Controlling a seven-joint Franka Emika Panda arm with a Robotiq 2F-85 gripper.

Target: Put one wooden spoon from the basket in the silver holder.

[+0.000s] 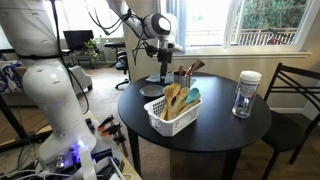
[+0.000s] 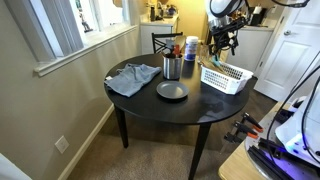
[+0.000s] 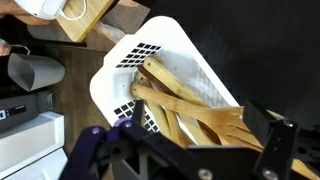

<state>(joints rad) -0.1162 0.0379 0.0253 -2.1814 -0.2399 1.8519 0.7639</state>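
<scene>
At the left of the wrist view is the floor beside the table. Right of it, the wooden spoon lies among other spoons in the basket. I judge it light, stiff and smooth, best taken at the slim handle. Above them the gripper hangs with jaws wide apart, holding and touching nothing.
</scene>
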